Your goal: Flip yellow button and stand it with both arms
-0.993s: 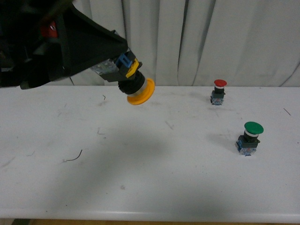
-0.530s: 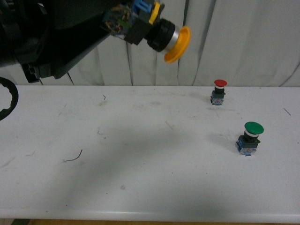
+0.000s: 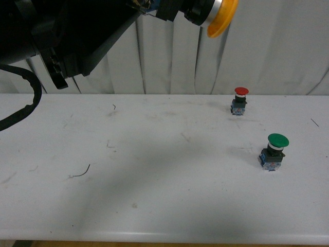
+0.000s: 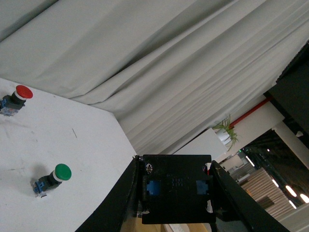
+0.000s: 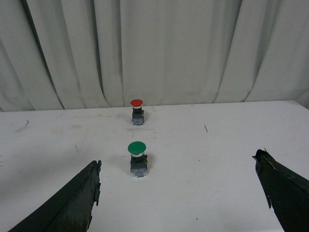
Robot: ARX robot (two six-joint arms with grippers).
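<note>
On the tabletop (image 3: 154, 195) we see two other switches: a red button (image 3: 240, 100) near the far edge by the curtain (image 3: 288, 46), and a green button (image 3: 275, 152) nearer us. Both stand upright, well apart, w/ nothing between them. Neither sits under the yellow button (image 3: 216, 14), which is high above the tabletop at the top of the front view, lying sideways w/ its cap toward the robot's right. The front view shows cap and collar, but the bulky left arm (image 3: 77, 36) hides the grip. The left wrist view gives the rest (only the dark base block shows there): the left fingers (image 4: 126, 198) are closed on the block, one each side. Right wrist view: the right fingers (image 5: 67, 205) are spread wide and empty over the tabletop, facing the green and red buttons.
</note>
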